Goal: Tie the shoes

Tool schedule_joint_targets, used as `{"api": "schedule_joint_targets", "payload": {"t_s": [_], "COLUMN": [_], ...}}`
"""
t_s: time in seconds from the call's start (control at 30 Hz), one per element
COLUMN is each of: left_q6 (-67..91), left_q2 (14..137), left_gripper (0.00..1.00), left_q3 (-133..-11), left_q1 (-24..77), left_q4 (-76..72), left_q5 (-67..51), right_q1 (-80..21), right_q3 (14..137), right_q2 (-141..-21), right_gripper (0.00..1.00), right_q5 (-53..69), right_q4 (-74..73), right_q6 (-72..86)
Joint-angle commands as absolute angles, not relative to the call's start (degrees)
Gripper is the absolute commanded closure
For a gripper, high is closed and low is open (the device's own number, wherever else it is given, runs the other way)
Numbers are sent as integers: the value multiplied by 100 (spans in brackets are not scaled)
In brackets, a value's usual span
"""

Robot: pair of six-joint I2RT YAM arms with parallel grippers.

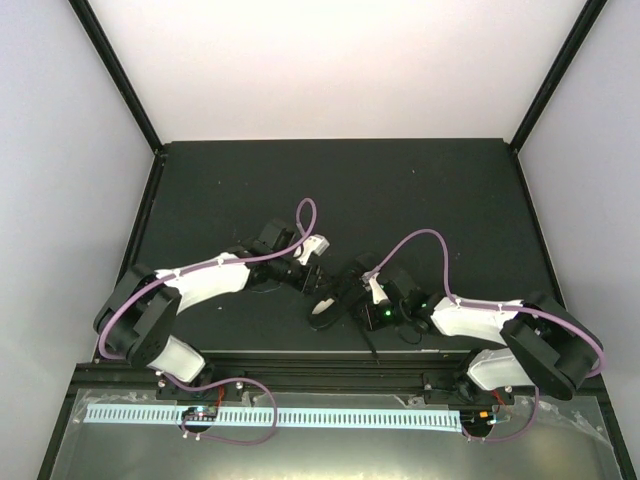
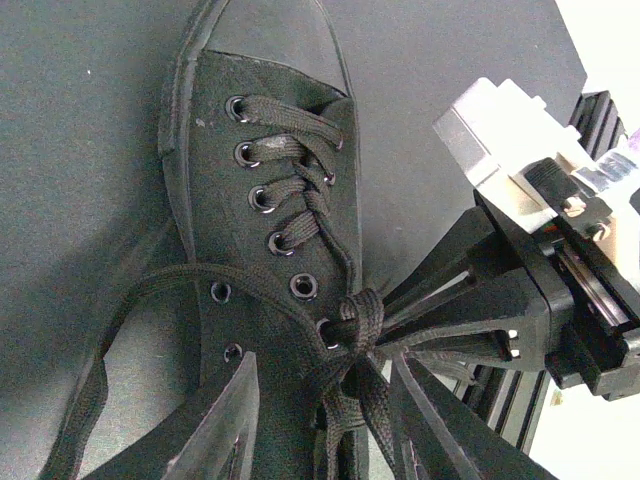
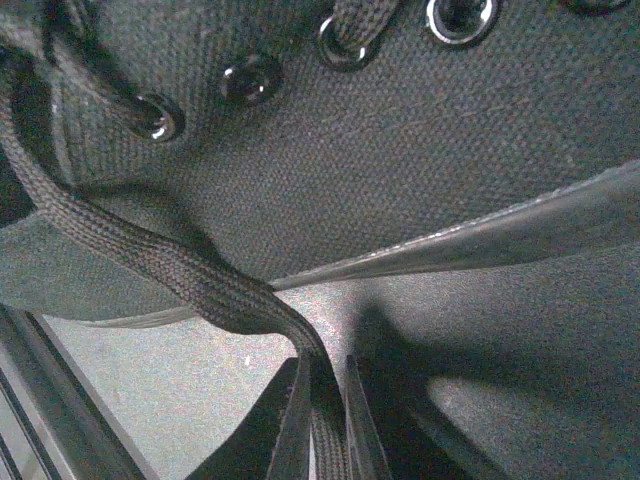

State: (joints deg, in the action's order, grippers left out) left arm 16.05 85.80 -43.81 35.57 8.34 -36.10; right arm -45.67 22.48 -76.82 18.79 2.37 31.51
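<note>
Left gripper (image 2: 322,385): open. Its fingers stand apart on either side of the lace ends below the knot, and nothing I can see is pinched.
Loose strand (image 2: 95,350): one long end curves out to the left of the shoe and lies slack on the table (image 1: 400,190).
Shoe (image 2: 210,220): it lies on the dark table between the two grippers, near the arms' edge. Its toe points away from the left gripper.
Laces (image 2: 290,140): they are threaded criss-cross through the eyelets up to the ankle end.
Knot (image 2: 360,318): a bunched crossing sits at the top eyelets, with only the left gripper there.
Right gripper (image 3: 322,375): closed on one lace strand (image 3: 150,260), which runs from the shoe's side into the narrow gap between its fingers.
Done so far: the first crossover looks made, though I can't tell how snug it is.
Left to do: I see no bow, so by my reckoning the loops have yet to be formed, wrapped and pulled tight. That puts the task somewhere around its middle.
</note>
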Motion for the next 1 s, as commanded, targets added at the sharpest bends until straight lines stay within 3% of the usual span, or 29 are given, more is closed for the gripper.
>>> {"api": "schedule_joint_targets", "payload": {"t_s": [0.0,0.13,0.43,0.97], "left_q6": [1491,1458,1450,1196], "left_q2": [8713,8832,8841,8531], "left_gripper": [62,67,97,98], "left_q3": [-4580,-4596,-4560,-4848], "left_q1": [3518,3518,3516,3509], "left_q4": [624,602,332,611], "left_q5": [-3824,-3863,-3858,-3518], "right_q1": [-4602,-4600,-4604,-4598], "right_q3": [2333,2320,2268,2661], "right_q2": [-7614,-7580,-7165,-6544], "right_gripper": [86,90,99,98], "right_q5": [1854,1863,1773,1657], "right_q4": [385,404,289,114], "right_q6": [3117,3137,3235,3051]}}
